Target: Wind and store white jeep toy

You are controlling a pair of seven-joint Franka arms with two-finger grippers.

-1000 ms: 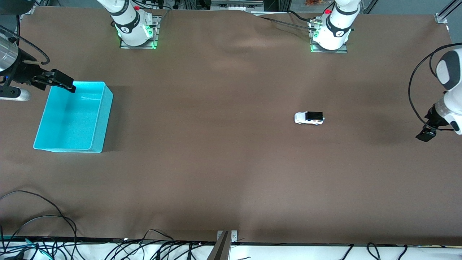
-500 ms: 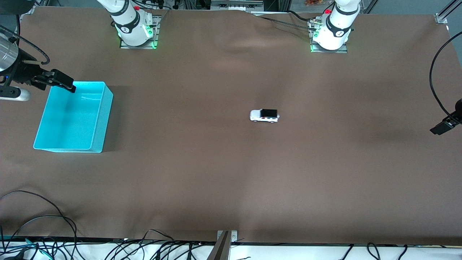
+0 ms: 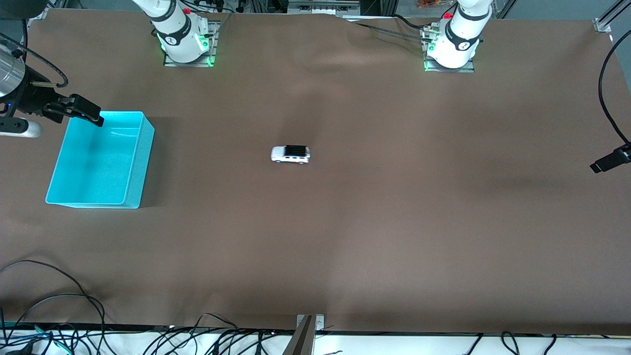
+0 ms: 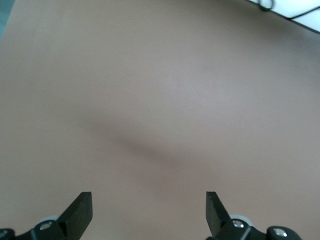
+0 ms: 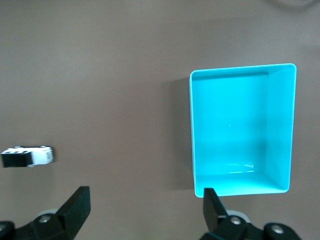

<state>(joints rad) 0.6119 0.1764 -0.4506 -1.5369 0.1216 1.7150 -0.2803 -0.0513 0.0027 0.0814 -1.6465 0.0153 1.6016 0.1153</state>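
Hanging wide open, right tool [image 3: 93,117] over the cyan bin [image 3: 139,162] corner, left tool [image 4: 148,215] (also wide) over bare table.

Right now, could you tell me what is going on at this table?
Nobody is holding anything. The white jeep toy rolls free mid-table toward the cyan bin, between the arms' ends. The right gripper hangs open over the cyan bin, which holds nothing. The left gripper waits open over bare cloth at its end of the table.

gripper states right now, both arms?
Left gripper: open, holding nothing, over bare table at the left arm's end.
Right gripper: open, holding nothing, over the cyan bin's edge.
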